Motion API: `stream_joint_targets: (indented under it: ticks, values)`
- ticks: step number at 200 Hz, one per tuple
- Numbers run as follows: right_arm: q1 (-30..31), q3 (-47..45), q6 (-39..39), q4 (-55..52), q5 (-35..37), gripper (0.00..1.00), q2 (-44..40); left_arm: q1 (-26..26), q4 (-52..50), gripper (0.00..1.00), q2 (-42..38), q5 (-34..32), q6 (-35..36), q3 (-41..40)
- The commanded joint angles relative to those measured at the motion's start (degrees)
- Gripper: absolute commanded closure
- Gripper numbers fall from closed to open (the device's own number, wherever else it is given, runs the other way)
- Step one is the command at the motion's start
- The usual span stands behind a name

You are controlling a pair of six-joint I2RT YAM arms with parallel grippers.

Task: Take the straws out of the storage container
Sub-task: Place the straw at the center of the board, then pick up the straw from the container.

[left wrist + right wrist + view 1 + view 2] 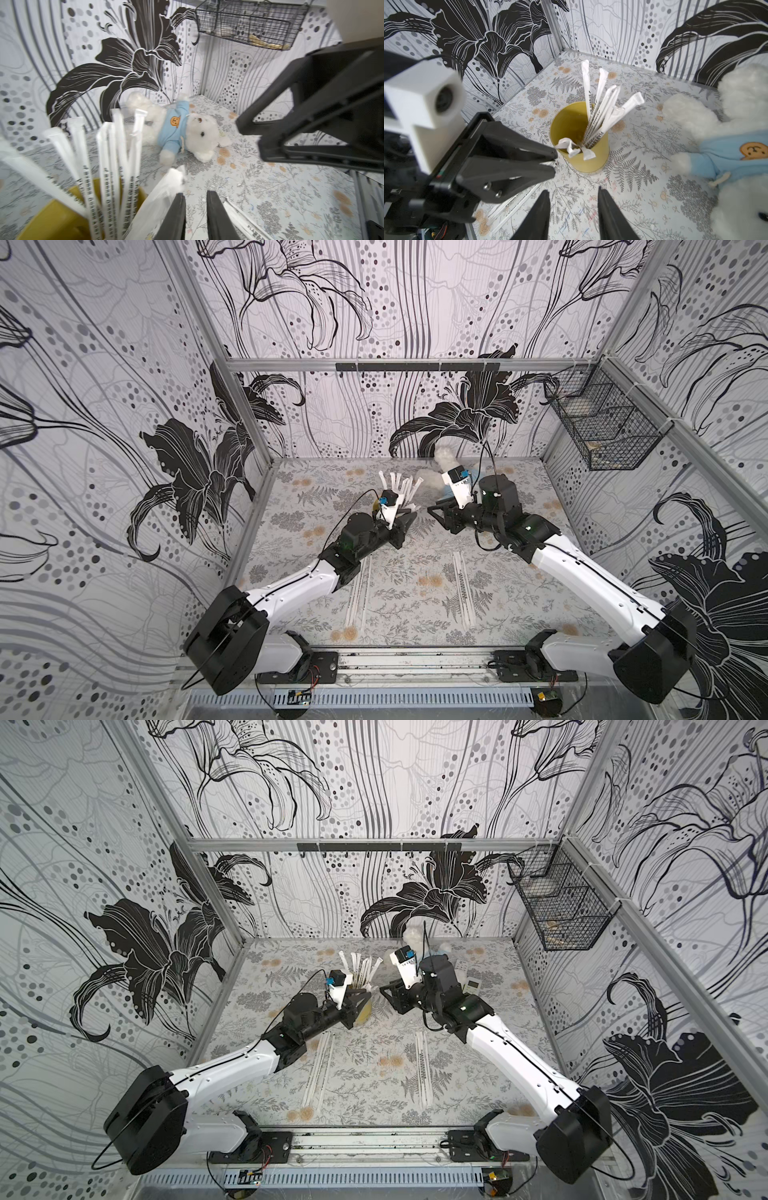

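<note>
The mustard-yellow storage container [579, 137] stands upright on the floral table, partly visible behind the left gripper in a top view [365, 1013]. Several white straws [600, 104] lean out of it, and a few bent ones [571, 147] hang over its rim; the bundle shows in both top views [401, 485] [361, 967]. My left gripper [196, 195] is beside the cup at rim height, jaws narrowly apart with only table between them, tips next to the bent straws. My right gripper [574, 191] faces the cup from the opposite side, open and empty.
Two groups of straws [359, 593] [463, 589] lie on the table nearer the arm bases. A white teddy in a blue shirt [187, 128] lies behind the cup. A black wire basket [602, 427] hangs on the right wall. A small white device lies beyond the right arm.
</note>
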Motion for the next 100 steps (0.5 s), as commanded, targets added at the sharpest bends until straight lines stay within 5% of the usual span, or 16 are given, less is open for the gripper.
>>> stream_joint_targets:
  ticks: [1,46,79,100]
  values:
    - [1.5,1.2,-2.3,5.2,0.9,0.59,1.6,3.2,-0.8,0.76,1.0,-0.1,-0.2,3.3]
    - [2.7,2.7,-3.2,6.8,2.3,0.59,3.0,7.3,-2.6,0.76,3.4,1.1,1.5,6.1]
    - [2.7,3.3,-4.0,7.0,3.3,0.6,3.8,8.1,-1.4,0.76,2.4,10.4,3.5,5.3]
    - [2.7,3.1,-4.0,7.7,3.3,0.6,3.8,8.2,-0.1,0.75,-0.1,10.1,3.2,3.7]
